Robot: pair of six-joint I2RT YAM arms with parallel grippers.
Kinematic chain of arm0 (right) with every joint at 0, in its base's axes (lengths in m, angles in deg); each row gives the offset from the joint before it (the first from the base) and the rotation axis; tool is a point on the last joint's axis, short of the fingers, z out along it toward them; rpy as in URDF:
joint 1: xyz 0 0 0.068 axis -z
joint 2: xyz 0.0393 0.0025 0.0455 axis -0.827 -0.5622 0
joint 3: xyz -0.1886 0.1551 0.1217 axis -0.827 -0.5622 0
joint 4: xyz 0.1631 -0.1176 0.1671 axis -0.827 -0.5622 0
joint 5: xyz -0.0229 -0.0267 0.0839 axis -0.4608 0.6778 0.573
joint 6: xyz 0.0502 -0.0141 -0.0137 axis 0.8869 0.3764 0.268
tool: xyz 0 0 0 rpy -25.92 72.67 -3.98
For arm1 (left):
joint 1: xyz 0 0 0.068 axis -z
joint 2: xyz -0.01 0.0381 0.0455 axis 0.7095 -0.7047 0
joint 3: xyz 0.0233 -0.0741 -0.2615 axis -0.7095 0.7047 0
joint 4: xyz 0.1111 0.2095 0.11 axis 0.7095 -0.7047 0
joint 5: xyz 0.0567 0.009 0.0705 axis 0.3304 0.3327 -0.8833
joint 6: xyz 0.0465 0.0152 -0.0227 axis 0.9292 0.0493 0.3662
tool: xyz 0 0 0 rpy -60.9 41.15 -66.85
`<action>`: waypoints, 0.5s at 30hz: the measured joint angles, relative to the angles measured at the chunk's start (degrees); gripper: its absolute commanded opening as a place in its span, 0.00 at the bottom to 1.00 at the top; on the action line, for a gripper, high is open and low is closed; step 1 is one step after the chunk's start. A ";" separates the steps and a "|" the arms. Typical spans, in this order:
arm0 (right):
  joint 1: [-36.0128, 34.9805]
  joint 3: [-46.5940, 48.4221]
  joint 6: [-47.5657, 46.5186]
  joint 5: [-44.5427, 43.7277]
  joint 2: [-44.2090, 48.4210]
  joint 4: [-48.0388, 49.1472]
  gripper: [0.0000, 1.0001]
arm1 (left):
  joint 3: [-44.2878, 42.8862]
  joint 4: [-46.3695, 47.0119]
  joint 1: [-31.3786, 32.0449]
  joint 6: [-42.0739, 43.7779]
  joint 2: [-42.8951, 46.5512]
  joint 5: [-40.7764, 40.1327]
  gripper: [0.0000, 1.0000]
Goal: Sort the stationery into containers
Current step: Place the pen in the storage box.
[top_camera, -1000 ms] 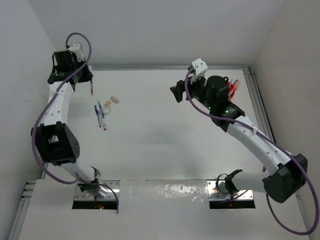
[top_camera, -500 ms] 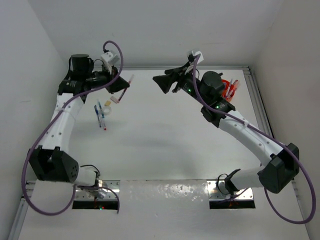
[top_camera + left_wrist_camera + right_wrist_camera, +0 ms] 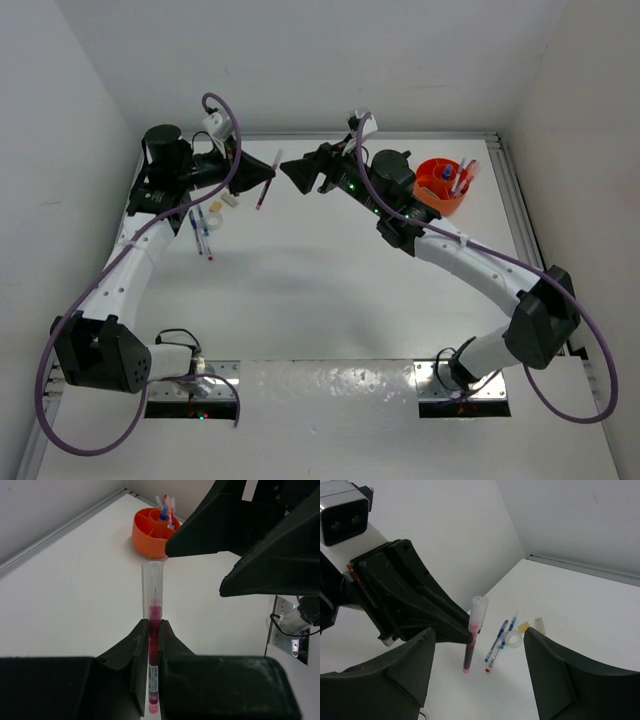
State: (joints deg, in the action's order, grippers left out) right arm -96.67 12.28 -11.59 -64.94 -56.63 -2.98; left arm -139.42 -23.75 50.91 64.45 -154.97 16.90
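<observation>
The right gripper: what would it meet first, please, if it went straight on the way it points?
The right gripper would most likely meet the red pen held in the left gripper, directly ahead.

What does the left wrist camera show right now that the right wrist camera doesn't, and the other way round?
Only the left wrist view shows the orange tub, with a few pens already standing in it. Only the right wrist view shows the blue-and-white pens and the beige block, lying loose and not yet sorted. Both views show the red pen clamped in the left fingers, clear cap pointing outward, with the right fingers open close to it.
</observation>
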 measured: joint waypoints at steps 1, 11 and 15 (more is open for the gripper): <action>-0.07 0.42 0.31 -0.11 -0.44 0.02 0.69 | 0.42 0.57 0.13 -0.50 0.00 0.13 0.00; -1.01 4.31 2.29 -1.44 -6.67 0.61 0.59 | 1.49 4.83 0.74 -3.61 0.22 0.59 0.00; -1.03 5.79 3.43 -1.38 -8.68 1.05 0.36 | 1.97 6.32 0.74 -4.48 0.46 0.42 0.00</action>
State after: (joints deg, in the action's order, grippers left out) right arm -97.70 18.07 -8.15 -66.31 -65.31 -1.93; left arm -137.45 -17.43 51.66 59.97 -154.51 17.31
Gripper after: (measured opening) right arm 0.443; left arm 0.063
